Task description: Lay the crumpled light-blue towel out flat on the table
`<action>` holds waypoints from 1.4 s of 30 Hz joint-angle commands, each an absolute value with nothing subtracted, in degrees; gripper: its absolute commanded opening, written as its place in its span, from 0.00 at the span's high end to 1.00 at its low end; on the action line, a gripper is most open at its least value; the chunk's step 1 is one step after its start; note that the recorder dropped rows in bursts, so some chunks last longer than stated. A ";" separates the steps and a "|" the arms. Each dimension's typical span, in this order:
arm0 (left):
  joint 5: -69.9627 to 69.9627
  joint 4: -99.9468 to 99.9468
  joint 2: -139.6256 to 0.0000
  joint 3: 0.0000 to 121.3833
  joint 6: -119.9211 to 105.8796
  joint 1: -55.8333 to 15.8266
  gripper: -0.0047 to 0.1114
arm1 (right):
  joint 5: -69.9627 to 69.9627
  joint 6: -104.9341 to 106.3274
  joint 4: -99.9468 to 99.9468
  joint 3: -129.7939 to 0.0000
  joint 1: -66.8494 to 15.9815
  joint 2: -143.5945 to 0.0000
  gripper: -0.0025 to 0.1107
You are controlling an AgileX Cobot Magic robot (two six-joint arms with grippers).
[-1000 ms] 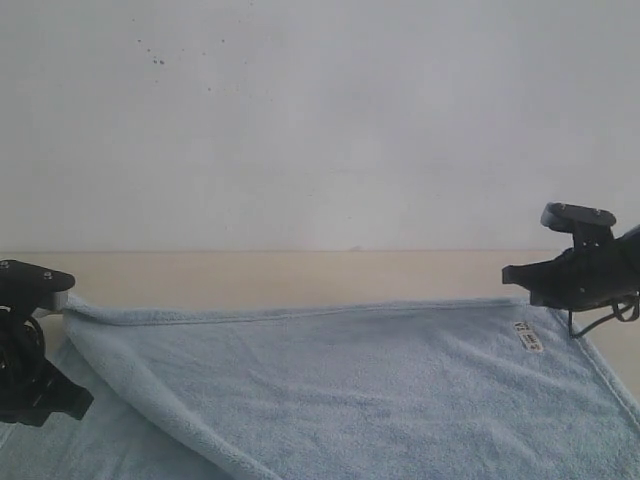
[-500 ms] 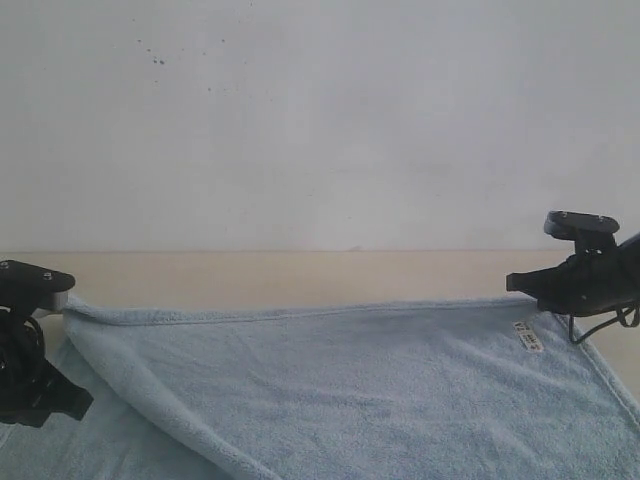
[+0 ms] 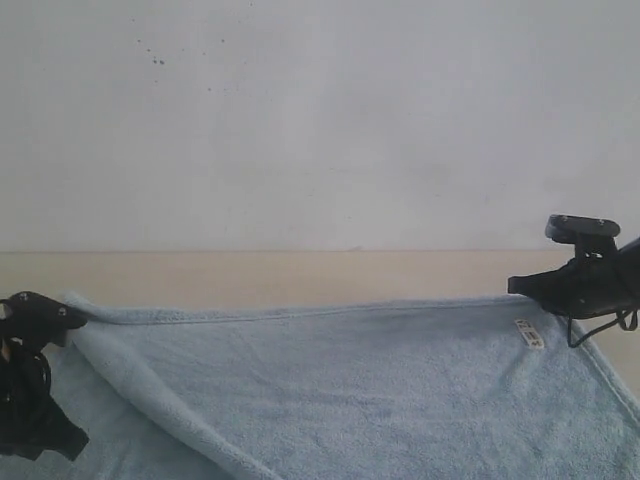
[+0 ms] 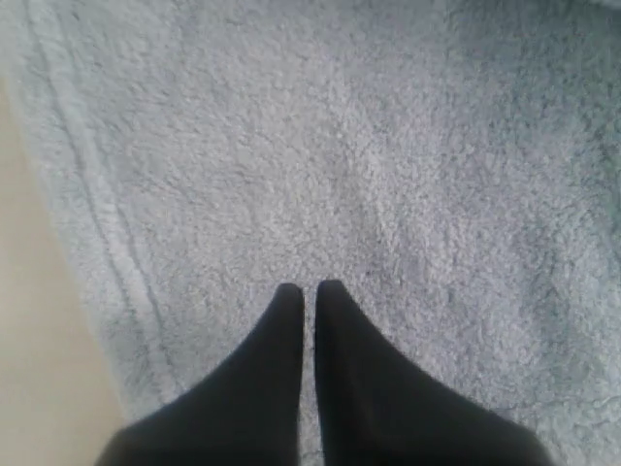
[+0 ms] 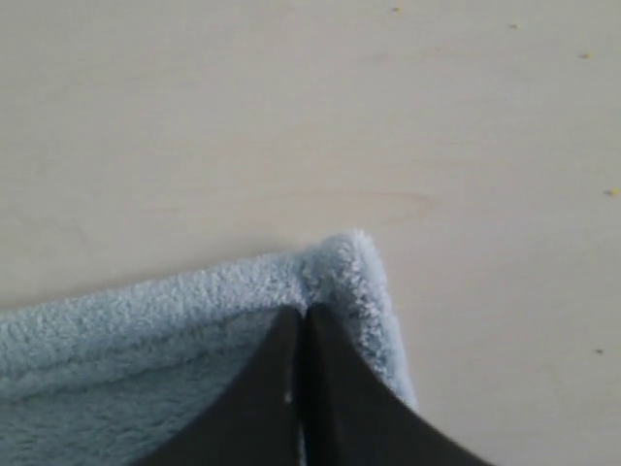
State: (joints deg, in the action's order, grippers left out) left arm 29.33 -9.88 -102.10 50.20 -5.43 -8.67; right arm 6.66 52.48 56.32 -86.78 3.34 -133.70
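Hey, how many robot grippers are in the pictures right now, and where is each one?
2. The left gripper sits at the left edge of the towel, beside the folded-over part. The right gripper is at its far right corner. No others show.

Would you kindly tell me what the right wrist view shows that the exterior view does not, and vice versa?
Only the right wrist view: the right gripper closed on the towel corner, and tiny specks on the table. Only the exterior view: the left gripper, the white tag, the folded-over left edge, the wall. Both: towel, table, right gripper.
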 commanded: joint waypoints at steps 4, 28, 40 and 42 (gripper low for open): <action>33.45 -10.90 -106.05 49.89 -5.62 -8.65 0.92 | 5.32 52.03 56.13 -86.58 10.41 -134.77 0.98; 6.04 -11.38 -76.01 40.95 18.00 -8.55 0.92 | 46.07 42.69 54.92 -87.15 13.48 -109.58 0.98; 6.32 -11.80 -23.69 17.04 18.11 0.73 0.92 | 6.08 70.15 62.58 -33.08 -4.36 -44.96 0.98; 9.67 -11.80 -16.61 16.80 18.11 0.75 0.92 | 6.89 70.32 62.58 -28.54 -7.87 -36.03 0.98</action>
